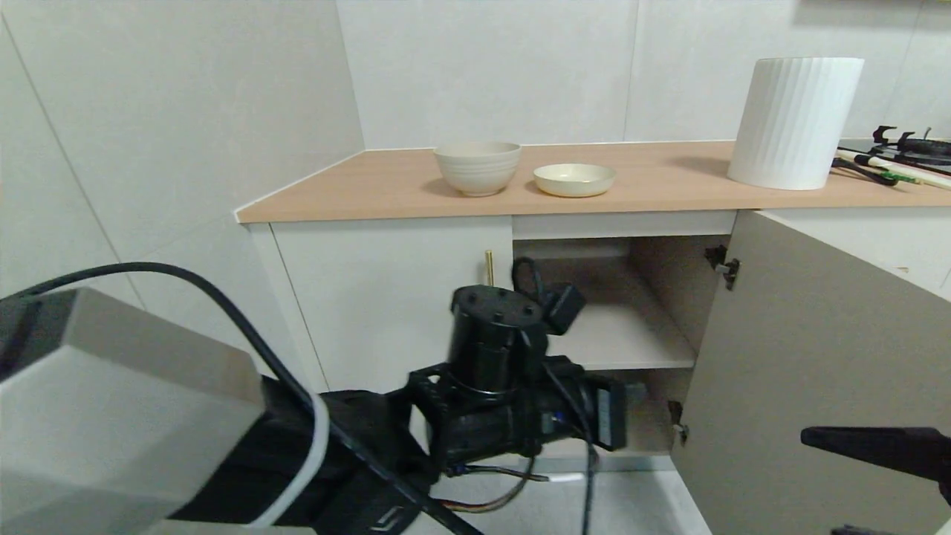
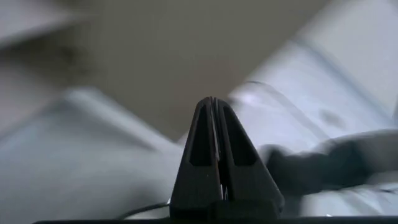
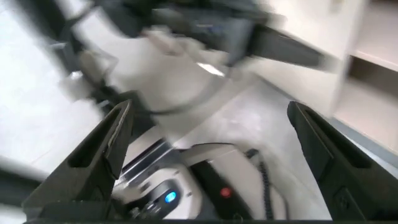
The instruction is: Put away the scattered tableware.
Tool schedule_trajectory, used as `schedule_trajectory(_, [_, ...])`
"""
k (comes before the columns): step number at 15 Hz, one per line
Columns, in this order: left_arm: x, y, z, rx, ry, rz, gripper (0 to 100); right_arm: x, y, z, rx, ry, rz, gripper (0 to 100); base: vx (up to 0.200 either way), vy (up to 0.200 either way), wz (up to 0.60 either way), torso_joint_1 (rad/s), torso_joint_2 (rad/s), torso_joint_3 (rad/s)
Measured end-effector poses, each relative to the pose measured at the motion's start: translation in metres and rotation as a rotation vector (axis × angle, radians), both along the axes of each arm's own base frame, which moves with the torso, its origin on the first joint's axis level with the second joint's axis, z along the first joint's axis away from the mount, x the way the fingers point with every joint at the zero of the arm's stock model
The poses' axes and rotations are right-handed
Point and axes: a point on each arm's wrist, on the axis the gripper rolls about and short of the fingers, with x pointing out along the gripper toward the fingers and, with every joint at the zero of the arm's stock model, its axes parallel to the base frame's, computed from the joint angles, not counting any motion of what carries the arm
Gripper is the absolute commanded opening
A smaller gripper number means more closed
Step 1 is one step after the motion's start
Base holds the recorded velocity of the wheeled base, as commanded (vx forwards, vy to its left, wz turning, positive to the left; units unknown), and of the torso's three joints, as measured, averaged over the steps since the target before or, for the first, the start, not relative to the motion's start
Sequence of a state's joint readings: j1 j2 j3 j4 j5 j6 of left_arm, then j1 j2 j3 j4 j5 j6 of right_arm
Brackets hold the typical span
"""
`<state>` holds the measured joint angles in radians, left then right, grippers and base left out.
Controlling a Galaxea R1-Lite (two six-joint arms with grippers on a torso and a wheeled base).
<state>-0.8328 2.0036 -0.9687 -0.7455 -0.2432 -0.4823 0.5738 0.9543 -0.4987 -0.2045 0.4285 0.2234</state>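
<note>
A ribbed cream bowl (image 1: 477,168) and a shallow pale-yellow dish (image 1: 574,179) stand side by side on the wooden counter (image 1: 356,192). My left arm's wrist (image 1: 505,364) hangs low in front of the open cabinet, well below the counter. In the left wrist view the left gripper (image 2: 212,106) is shut with nothing between its fingers. The right gripper (image 3: 211,124) is open and holds nothing. One of its black fingers (image 1: 869,442) shows at the lower right, beside the cabinet door.
The cabinet door (image 1: 810,371) stands swung open on the right, showing a bare white shelf (image 1: 624,334). A tall white ribbed container (image 1: 793,122) stands on the counter's right part, with chopsticks (image 1: 891,167) and a stove burner (image 1: 917,141) to its right. Tiled walls close in the left and back.
</note>
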Motion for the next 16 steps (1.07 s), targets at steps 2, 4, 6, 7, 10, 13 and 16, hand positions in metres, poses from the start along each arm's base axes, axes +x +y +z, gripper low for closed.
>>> schedule_trajectory(2, [0.011, 0.050, -0.002, 0.064, -0.047, 0.184, 0, 0.016, 0.008, 0.004, -0.014, -0.011, -0.073, 100, 0.000, 0.000, 0.00, 0.000, 0.00, 0.000])
schedule_trajectory(4, [0.012, 0.095, 0.000, 0.074, -0.065, 0.299, 100, 0.032, 0.017, 0.005, -0.028, -0.006, -0.105, 100, 0.000, 0.000, 0.00, 0.000, 0.00, 0.000])
schedule_trajectory(6, [0.011, 0.144, 0.007, 0.069, -0.080, 0.429, 100, 0.052, 0.029, 0.008, -0.042, 0.004, -0.123, 100, 0.000, 0.000, 0.00, 0.000, 0.00, 0.000])
schedule_trajectory(7, [0.009, 0.162, 0.014, 0.058, -0.093, 0.478, 100, 0.061, 0.034, 0.013, -0.043, 0.004, -0.125, 100, 0.000, 0.000, 0.00, 0.000, 0.00, 0.000])
schedule_trajectory(10, [0.001, 0.198, 0.036, 0.038, -0.119, 0.569, 100, 0.086, 0.050, 0.026, -0.051, 0.011, -0.127, 100, 0.000, 0.000, 0.00, 0.000, 0.00, 0.000])
schedule_trajectory(13, [-0.008, 0.212, 0.053, 0.090, -0.034, 0.589, 100, 0.109, 0.062, 0.035, -0.149, 0.088, -0.229, 100, 0.000, 0.000, 0.00, 0.000, 0.00, 0.000])
schedule_trajectory(16, [-0.012, 0.217, 0.084, 0.110, 0.009, 0.571, 100, 0.127, 0.069, 0.035, -0.206, 0.139, -0.402, 100, 0.000, 0.000, 0.00, 0.000, 0.00, 0.000])
